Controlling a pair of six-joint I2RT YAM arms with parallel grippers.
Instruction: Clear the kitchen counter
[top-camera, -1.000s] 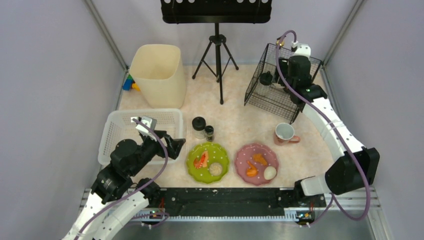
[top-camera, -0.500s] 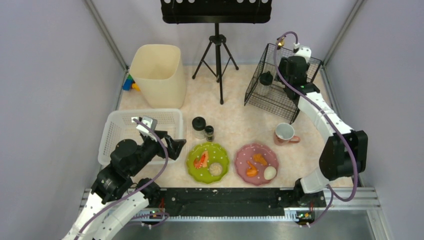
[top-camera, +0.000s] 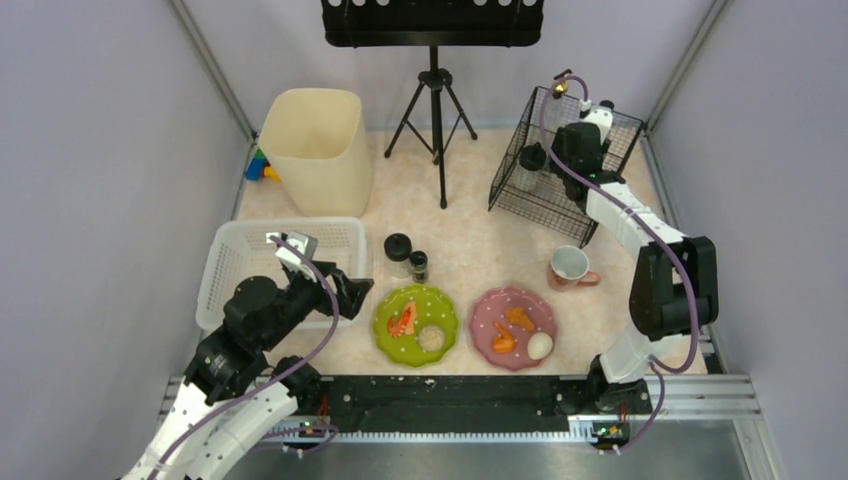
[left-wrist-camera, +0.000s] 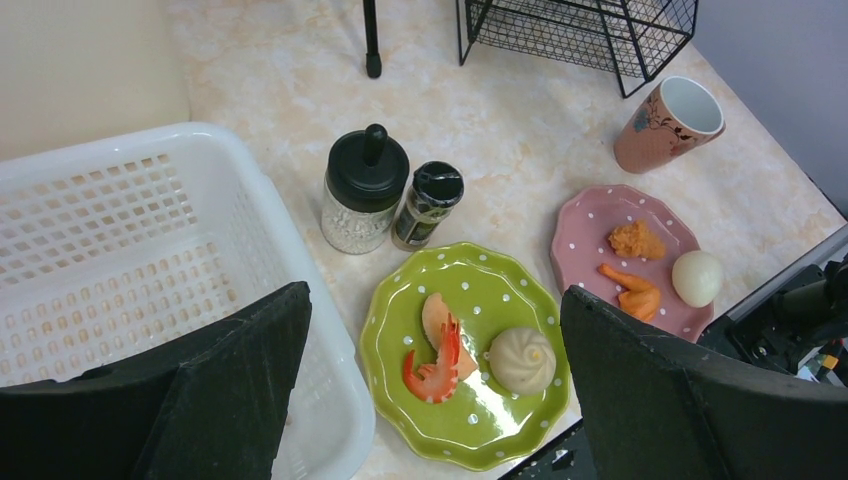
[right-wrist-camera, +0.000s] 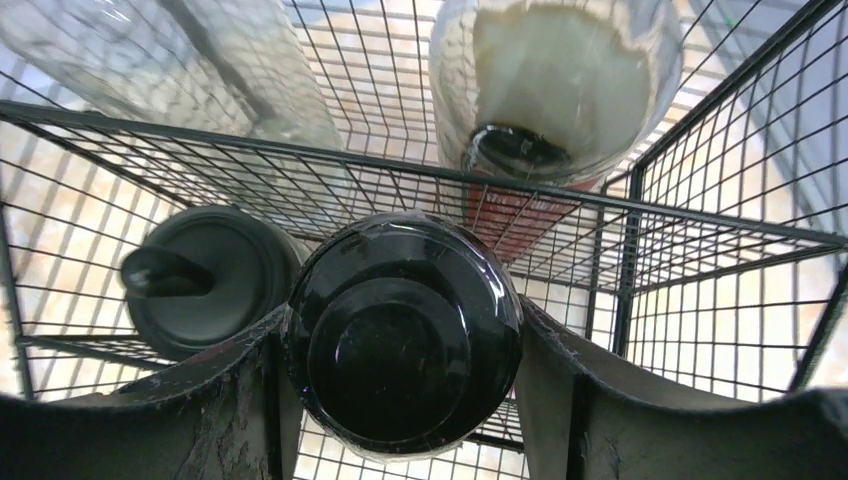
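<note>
While the fingers (right-wrist-camera: 225, 400) of the right gripper (right-wrist-camera: 400, 350) pressed against opposite sides of a black-lidded jar (right-wrist-camera: 400, 320), pinching it from above, the jar hung among the wires of the black wire rack (right-wrist-camera: 622, 260). Just beside it in the rack stood a dark knobbed lid (right-wrist-camera: 200, 275), and beyond it lay a clear glass (right-wrist-camera: 560, 80). The left gripper (left-wrist-camera: 435, 305) hung with its fingers (left-wrist-camera: 235, 385) spread wide and nothing between them, over the near edge of the white basket (left-wrist-camera: 120, 240) and the green plate (left-wrist-camera: 480, 262). That plate bore a shrimp (left-wrist-camera: 437, 350) and a bun (left-wrist-camera: 522, 358). A knob-topped jar (left-wrist-camera: 365, 190) and a small spice bottle (left-wrist-camera: 427, 205) stood touching behind it. To its right lay a pink plate (left-wrist-camera: 600, 195) with food, and farther back a pink mug (left-wrist-camera: 668, 125). The kitchen counter (top-camera: 470, 250) lay beneath all of these, reaching from the arm bases to the back walls, where a beige bin (top-camera: 315, 150) and a tripod stand (top-camera: 435, 110) stood.
</note>
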